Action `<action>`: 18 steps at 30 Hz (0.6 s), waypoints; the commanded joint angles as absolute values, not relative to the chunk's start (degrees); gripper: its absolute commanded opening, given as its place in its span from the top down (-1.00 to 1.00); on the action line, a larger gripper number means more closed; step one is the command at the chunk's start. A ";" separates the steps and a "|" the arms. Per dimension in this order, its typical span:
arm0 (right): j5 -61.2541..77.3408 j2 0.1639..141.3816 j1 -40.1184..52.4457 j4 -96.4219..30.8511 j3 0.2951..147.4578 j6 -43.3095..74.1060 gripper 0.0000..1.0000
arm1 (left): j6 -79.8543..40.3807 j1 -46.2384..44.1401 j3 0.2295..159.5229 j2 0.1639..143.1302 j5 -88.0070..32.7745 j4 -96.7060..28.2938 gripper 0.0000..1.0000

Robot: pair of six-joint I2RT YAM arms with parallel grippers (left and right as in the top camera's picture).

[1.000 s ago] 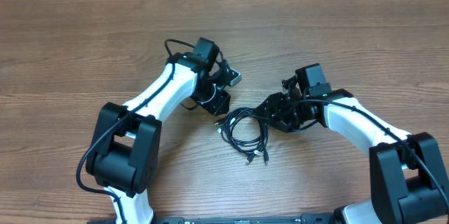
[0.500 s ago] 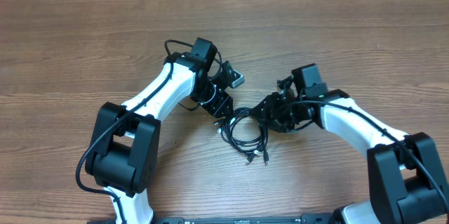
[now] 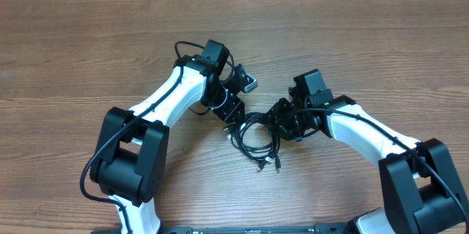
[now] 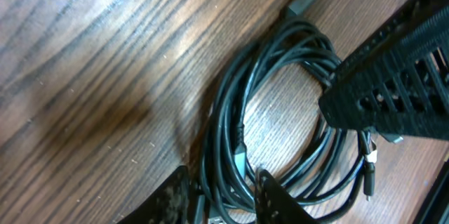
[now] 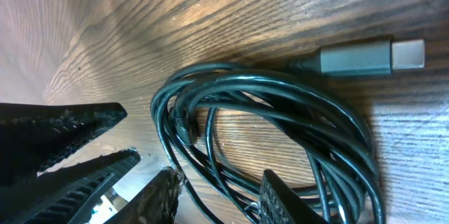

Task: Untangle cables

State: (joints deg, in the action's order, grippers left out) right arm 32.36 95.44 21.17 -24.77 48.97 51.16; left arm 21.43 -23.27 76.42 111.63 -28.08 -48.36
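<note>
Plainly, the cables (image 3: 254, 137) lay as one loose black coil on the wooden table (image 3: 352, 36), just below the middle of the overhead frame, with loose plug ends trailing toward the lower edge. The left claw (image 3: 233, 113) sat at the coil's upper left rim and the right claw (image 3: 279, 120) at its upper right rim, the two near each other.

In the left wrist view, the left claw (image 4: 223, 194) at the bottom edge was drawn in narrow over several strands of the coil (image 4: 235, 112), not yet pinching them. A grey plug (image 4: 303, 1) lay free at the top of the loop. In the right wrist view, the right claw (image 5: 217, 197) straddled a few strands with its jaws partly drawn in. Whether they already gripped could not be told, since a sliver of wood showed beside the strands. Another plug (image 5: 372, 57) pointed to the right of that frame.

The step in hand looked like taking opposite holds to pull the coil apart. To do it well, each claw probably should take few strands, not the whole bundle, and draw outward slowly and low over the table. The free plugs needed watching, as one could snag inside a loop and tighten a knot.
</note>
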 commanded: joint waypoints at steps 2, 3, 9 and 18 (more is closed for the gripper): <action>29.78 95.81 22.22 -24.27 50.70 54.48 0.28 | 22.76 -23.81 75.55 112.25 -27.90 -47.13 0.28; 29.52 95.81 22.39 -24.23 50.70 54.54 0.28 | 22.74 -23.83 75.40 112.22 -27.90 -46.85 0.28; 28.95 95.81 22.96 -24.32 50.70 57.28 0.28 | 22.74 -24.18 74.22 112.25 -28.12 -44.91 0.27; 28.97 95.81 23.68 -24.25 50.70 57.52 0.28 | 22.76 -25.82 73.10 112.25 -25.91 -43.16 0.35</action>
State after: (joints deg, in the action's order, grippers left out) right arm 29.58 95.44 23.35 -24.60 48.97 56.95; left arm 21.61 -25.36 74.06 111.66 -27.11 -43.79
